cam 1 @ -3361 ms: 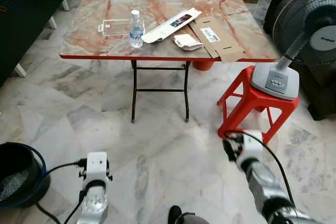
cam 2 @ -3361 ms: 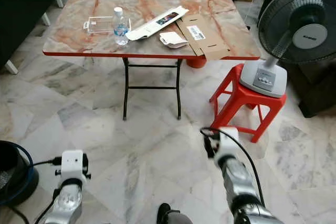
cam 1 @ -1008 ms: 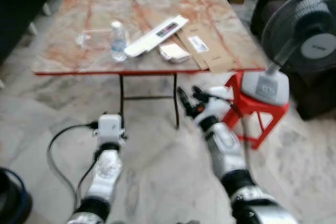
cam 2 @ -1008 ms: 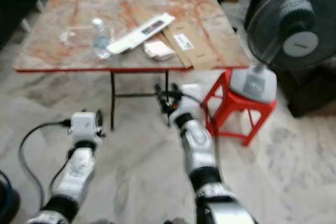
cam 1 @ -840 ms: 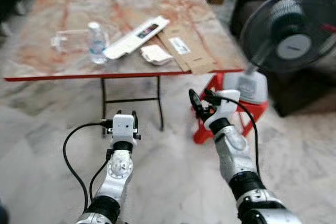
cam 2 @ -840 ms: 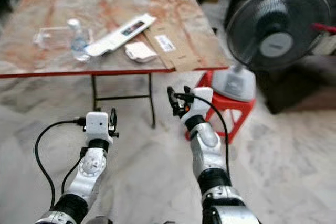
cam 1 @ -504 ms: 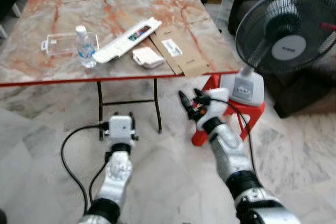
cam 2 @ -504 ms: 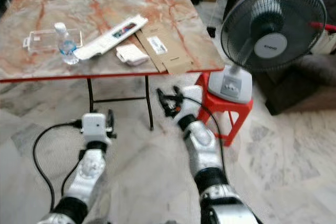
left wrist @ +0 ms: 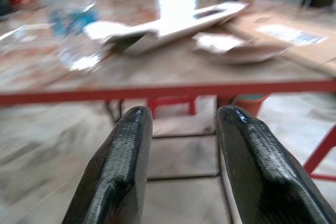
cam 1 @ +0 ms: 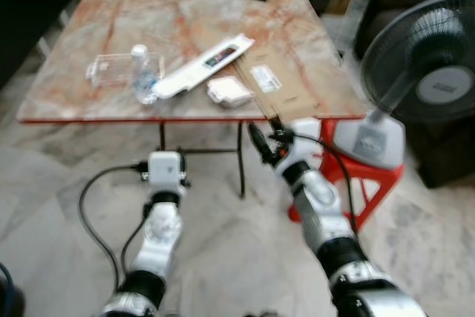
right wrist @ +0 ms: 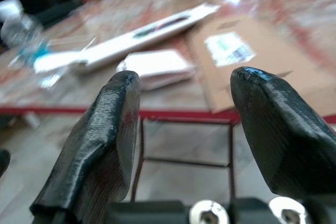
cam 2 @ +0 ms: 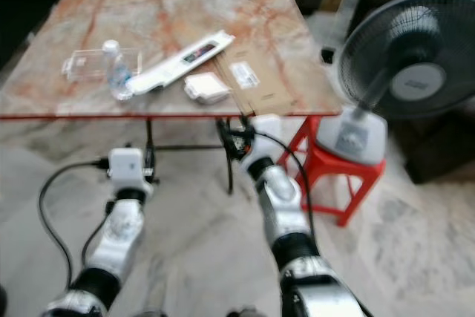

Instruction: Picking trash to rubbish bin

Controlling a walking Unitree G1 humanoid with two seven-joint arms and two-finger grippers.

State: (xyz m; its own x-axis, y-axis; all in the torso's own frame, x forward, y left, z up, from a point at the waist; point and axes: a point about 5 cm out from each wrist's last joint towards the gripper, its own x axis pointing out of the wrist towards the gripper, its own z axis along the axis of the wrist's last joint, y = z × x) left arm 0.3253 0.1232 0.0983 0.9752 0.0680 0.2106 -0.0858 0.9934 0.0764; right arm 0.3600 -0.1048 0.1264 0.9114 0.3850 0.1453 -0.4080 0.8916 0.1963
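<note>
A square folding table (cam 1: 111,27) with an orange-veined marble-look top and red edge stands on the pale marble floor (cam 1: 52,176), and the rubbish lies along its near half. A small clear plastic water bottle with a blue label (cam 1: 144,76) stands upright near the front edge, just in front of a clear plastic tray (cam 1: 107,71). A long white flat carton (cam 1: 202,67) lies slantwise beside the bottle. A small white folded packet (cam 1: 229,91) sits just in front of the carton's far end, touching a flattened brown cardboard sheet with a white label (cam 1: 276,85) that reaches to the table's front edge.

Both arms are raised before the table, the grippers above the level of its top. The right gripper (cam 1: 262,136) is just short of the front edge, in front of the cardboard, its jaws standing wide apart with nothing between them. The left gripper (left wrist: 184,129) is lower and nearer the robot, jaws moderately apart and empty, pointed at the table edge.

A grey pedestal fan (cam 1: 427,79) rests on a red plastic stool (cam 1: 371,180) beside the table.
</note>
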